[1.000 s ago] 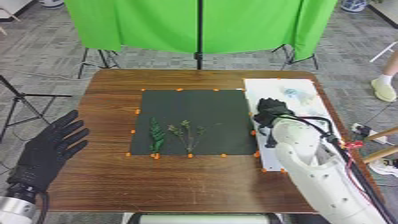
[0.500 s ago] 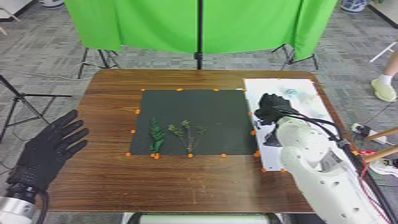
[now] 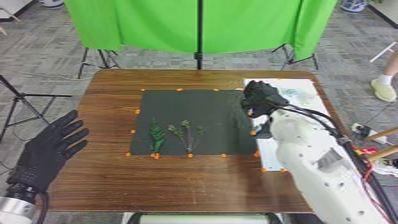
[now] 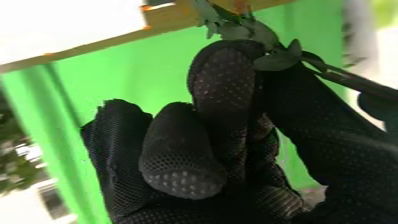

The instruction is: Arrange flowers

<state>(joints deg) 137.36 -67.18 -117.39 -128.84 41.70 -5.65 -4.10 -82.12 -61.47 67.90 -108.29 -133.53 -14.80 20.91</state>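
Right hand [image 3: 259, 97]: your robot's thumb and finger pinch a stem; the hand is above the border of mat and sheet.
Leafy sprig [image 4: 278, 61]: it is gripped by the stem, and its rounded green leaves stand out past the fingertips.
What changes: in the two earlier head frames this hand is over the white sheet; now you see it farther forward and more to the left, at the mat's edge.
Meaning for you: the carrying to the arrangement seems to begin, so I judge placing is the next step. The sprig probably needs turning to lie along the others, and its leaves could catch on the glove at release.
Black mat [image 3: 200, 102]: it carries, from the left, a fern-like green stem [image 3: 156, 136] and, just beside it, thin branching sprigs [image 3: 188, 137]. They lie in the same places as before.
White sheet [image 3: 274, 162]: to the right of the mat, with pale blue-green pieces [image 3: 293, 92] near its far end, too faint for you to name surely.
Left hand [image 3: 40, 150]: open, its fingers straight, and it waits at the table's left side, unmoved.
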